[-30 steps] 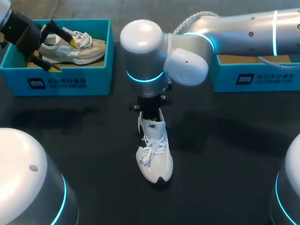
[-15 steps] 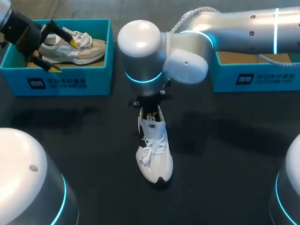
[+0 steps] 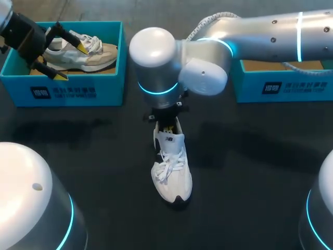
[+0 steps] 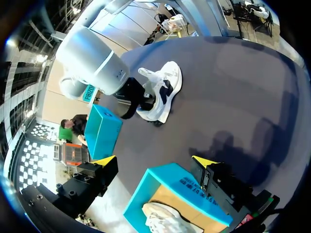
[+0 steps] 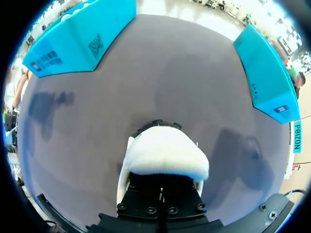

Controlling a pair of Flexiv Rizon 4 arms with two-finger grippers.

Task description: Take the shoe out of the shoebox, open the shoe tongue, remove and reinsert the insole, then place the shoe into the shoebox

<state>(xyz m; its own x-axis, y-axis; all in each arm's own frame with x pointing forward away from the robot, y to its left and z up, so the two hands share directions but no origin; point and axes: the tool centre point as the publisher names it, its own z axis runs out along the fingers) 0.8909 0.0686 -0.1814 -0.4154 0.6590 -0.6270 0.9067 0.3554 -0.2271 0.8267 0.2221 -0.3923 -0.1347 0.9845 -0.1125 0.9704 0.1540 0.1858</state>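
Note:
A white shoe stands on the dark table's middle, toe toward the front edge. My right gripper points down into the shoe's opening behind the tongue. Its tips are hidden, so what is between them cannot be seen. In the right wrist view the shoe fills the space just ahead of the gripper body. My left gripper hangs open over the left teal shoebox, which holds a second beige-and-white shoe. The left wrist view shows its gripper above that box, with nothing between the fingers.
Another teal shoebox stands at the back right, partly under my right arm. Both boxes lie beyond the shoe in the right wrist view. Bare dark table surrounds the shoe.
My right arm's elbow and wrist have shifted slightly to the left above the shoe. The shoe and the left arm have stayed put.

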